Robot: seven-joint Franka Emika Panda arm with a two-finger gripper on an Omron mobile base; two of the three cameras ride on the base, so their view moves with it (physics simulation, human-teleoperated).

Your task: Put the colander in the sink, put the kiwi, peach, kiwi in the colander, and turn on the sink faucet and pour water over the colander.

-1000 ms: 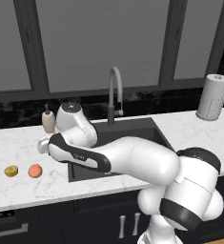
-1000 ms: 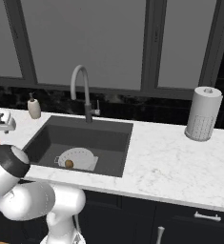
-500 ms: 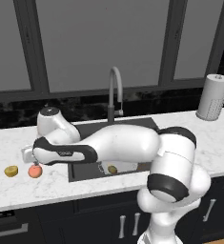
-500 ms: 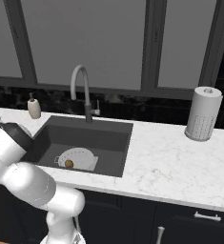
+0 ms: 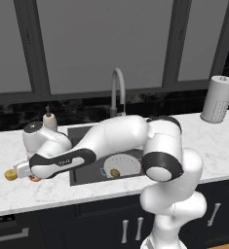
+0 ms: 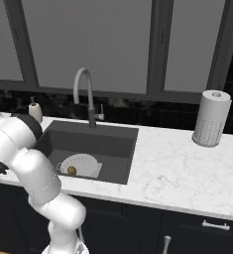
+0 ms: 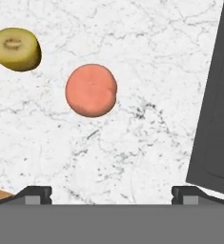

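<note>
The pale colander lies in the dark sink with one brownish kiwi in it. My arm reaches left over the counter. In the hand view the open gripper hangs above the marble, with nothing between its jaws. The orange-pink peach lies just ahead of the fingertips, a little left of centre. A second kiwi rests beyond it to the left. The grey gooseneck faucet arches over the sink, and no water runs from it.
A beige soap dispenser stands left of the faucet. A paper towel roll stands at the far right of the counter. The sink's edge runs close on the right of the hand view.
The arm has swung left from the sink and come down over the counter by the peach and kiwi. The gripper stayed open.
</note>
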